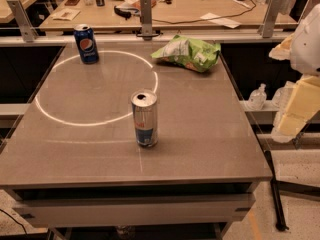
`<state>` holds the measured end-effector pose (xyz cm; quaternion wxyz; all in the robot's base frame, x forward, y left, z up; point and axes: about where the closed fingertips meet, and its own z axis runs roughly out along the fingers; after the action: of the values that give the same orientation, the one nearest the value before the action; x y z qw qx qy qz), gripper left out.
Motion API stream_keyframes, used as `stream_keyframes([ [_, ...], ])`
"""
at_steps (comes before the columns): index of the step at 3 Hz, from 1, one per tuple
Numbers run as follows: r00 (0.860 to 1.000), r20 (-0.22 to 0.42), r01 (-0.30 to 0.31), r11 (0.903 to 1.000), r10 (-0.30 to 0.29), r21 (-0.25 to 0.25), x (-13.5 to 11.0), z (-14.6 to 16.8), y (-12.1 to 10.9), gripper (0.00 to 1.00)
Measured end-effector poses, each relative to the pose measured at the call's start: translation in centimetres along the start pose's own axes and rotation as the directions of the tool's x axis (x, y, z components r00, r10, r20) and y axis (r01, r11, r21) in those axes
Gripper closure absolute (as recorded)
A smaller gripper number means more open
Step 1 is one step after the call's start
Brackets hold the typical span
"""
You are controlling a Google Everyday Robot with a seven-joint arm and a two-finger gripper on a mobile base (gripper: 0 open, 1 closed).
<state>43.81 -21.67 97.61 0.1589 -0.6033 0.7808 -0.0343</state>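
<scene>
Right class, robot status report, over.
Gripper at right edge, beside table. Green chip bag nearest, untouched. Silver can centre, blue can far left.

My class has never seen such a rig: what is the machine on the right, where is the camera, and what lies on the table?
One camera looks down on a grey table from its near side. The white and yellow shape at the right edge is the robot's arm with its end effector, the grasping part; it hangs beyond the table's right edge, touching nothing on it. Nearest to it lies a crumpled green chip bag at the back. A silver can stands upright near the middle, and a blue Pepsi can stands at the back left.
</scene>
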Motion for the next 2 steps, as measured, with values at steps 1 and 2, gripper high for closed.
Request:
stream_keyframes([
  [1,1.000,0.000,0.000,1.0000,0.000,0.000,0.00,0.00,0.00,0.00],
  [2,0.998,0.052,-0.020,0.9997,0.021,-0.011,0.08,-0.13,0.04,0.00],
])
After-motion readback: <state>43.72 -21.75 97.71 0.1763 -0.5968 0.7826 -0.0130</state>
